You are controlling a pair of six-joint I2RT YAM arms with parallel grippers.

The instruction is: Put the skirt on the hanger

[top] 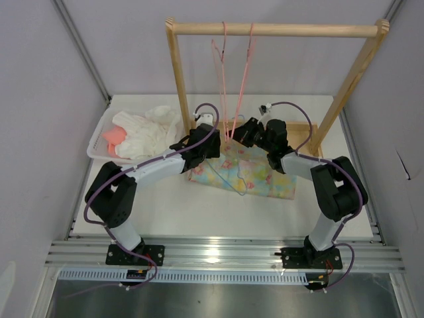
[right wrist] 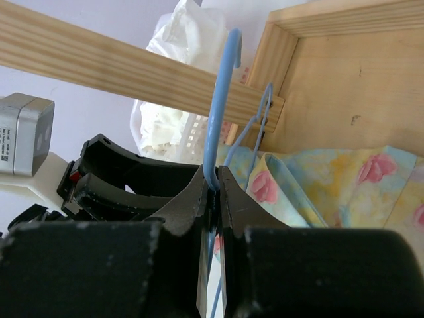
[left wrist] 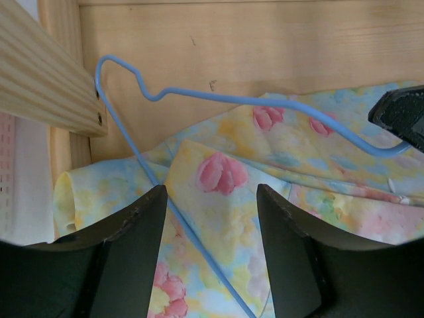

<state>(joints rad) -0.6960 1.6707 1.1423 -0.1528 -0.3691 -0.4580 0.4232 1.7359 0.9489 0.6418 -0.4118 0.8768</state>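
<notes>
Pinching the light-blue wire hanger (right wrist: 220,99), the right hand (right wrist: 213,185) is clamped tight on it. The left hand (left wrist: 211,199) stands wide over the patchwork skirt (left wrist: 218,173), gripping nothing. The skirt lies on the bench (top: 199,212) at the wooden rack's (top: 278,29) foot, with the hanger's wire crossing over the cloth.

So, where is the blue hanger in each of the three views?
Top external: the hanger lies at centre, on the skirt, between the two arms.
Left wrist: the hanger crosses the upper half from a bend at upper left to the right edge; one leg runs down between the open jaws.
Right wrist: the hanger rises at centre from between the shut jaws.
Shared landmark: the flowered skirt, seen in every view.
</notes>
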